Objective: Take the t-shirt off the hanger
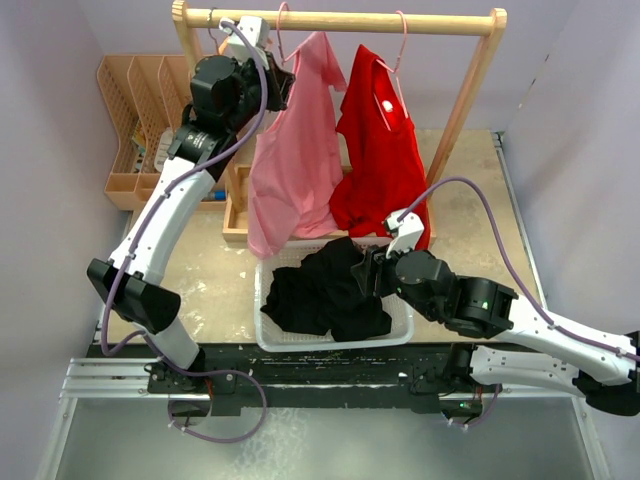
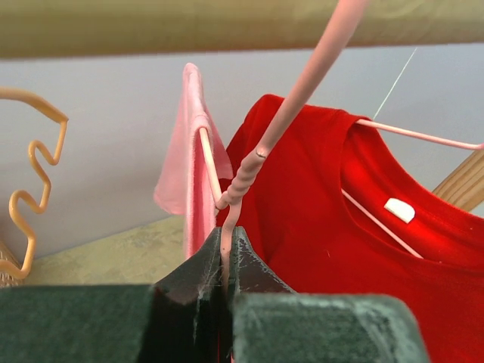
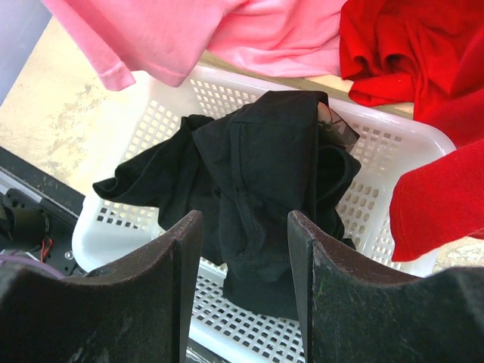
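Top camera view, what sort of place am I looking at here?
Probably a robot lab bench staged as a laundry corner: a wooden clothes rail carries a pink t-shirt and a red t-shirt on hangers, and a white basket below holds black clothing.

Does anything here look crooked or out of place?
Yes. The pink shirt hangs askew and bunched on its hanger, not spread evenly. The left gripper is shut on the hanger's neck. The black shirt lies crumpled in the basket.
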